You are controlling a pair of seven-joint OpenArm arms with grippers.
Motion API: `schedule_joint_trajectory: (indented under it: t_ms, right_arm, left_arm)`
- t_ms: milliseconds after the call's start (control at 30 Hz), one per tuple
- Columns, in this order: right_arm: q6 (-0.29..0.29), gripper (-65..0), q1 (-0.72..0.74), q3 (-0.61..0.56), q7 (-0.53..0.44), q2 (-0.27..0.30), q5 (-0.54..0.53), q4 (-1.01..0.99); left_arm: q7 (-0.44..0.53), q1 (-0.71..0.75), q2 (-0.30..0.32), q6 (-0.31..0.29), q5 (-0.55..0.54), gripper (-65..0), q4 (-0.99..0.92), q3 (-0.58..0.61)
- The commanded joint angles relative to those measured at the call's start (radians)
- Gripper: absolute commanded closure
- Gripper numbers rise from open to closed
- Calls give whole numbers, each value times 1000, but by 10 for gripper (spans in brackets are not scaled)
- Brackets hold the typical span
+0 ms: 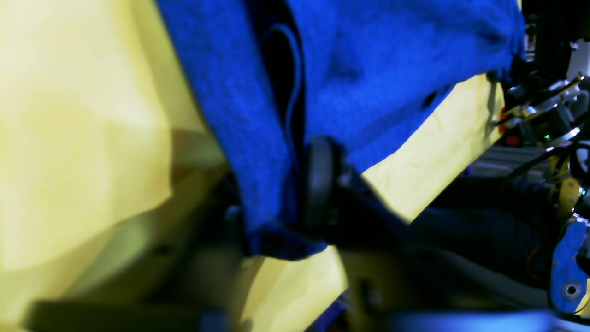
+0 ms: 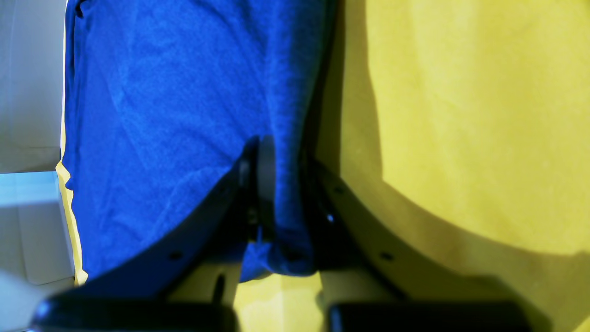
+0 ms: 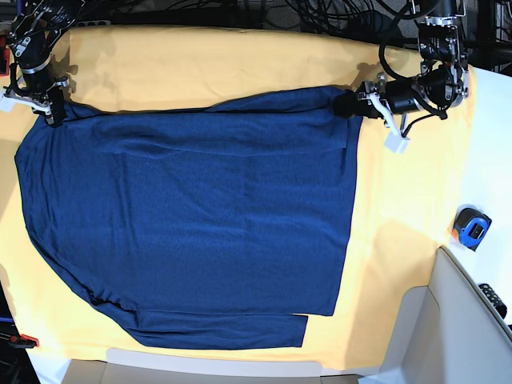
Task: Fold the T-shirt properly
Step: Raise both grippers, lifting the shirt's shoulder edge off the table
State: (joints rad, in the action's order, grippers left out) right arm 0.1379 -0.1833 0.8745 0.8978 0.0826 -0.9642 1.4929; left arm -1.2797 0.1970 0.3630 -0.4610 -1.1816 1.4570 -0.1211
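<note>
The T-shirt (image 3: 192, 216), plain dark navy, lies spread flat over the yellow cloth (image 3: 400, 208). My left gripper (image 3: 346, 106) is at the shirt's far right corner, raised above the cloth. In the left wrist view its black pads pinch a bunched fold of the blue fabric (image 1: 392, 69), and the gripper (image 1: 276, 203) is shut on it. At the far left corner my right gripper (image 3: 54, 108) holds the shirt's edge. In the right wrist view, the right gripper (image 2: 281, 203) is shut on a fold of the T-shirt (image 2: 161, 115).
A blue and black tape measure (image 3: 470, 227) sits at the right edge of the yellow cloth. Beyond it is a white surface (image 3: 480, 336) with a black object (image 3: 492, 298). Cables (image 3: 240, 12) run along the back.
</note>
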Motion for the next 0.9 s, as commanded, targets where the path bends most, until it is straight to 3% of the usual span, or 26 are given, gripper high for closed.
schedule_joint_trajectory:
  t_ms: [0, 167, 300, 400, 567, 867]
  right_arm:
    - [-8, 0, -11, 2, 2, 13, 3, 8]
    - [-8, 0, -23, 2, 2, 15, 3, 13]
    - [-8, 0, -22, 2, 44, 36, 3, 16]
    - [-8, 0, 3, 2, 129, 70, 1, 16]
    - [-8, 0, 72, 4, 200, 107, 1, 16]
    - [-8, 0, 238, 2, 271, 110, 3, 12]
  left_arm:
    - [-24, 2, 11, 5, 12, 0, 7, 1]
    - [-22, 2, 9, -5, 4, 0, 27, -4]
    - [-30, -1, 9, -150, 6, 0, 66, -7]
    - [-35, -4, 11, -196, 6, 0, 80, -7]
    - [-35, -69, 9, -201, 6, 0, 80, -4]
    - [-36, -222, 8, -203, 6, 0, 66, -2]
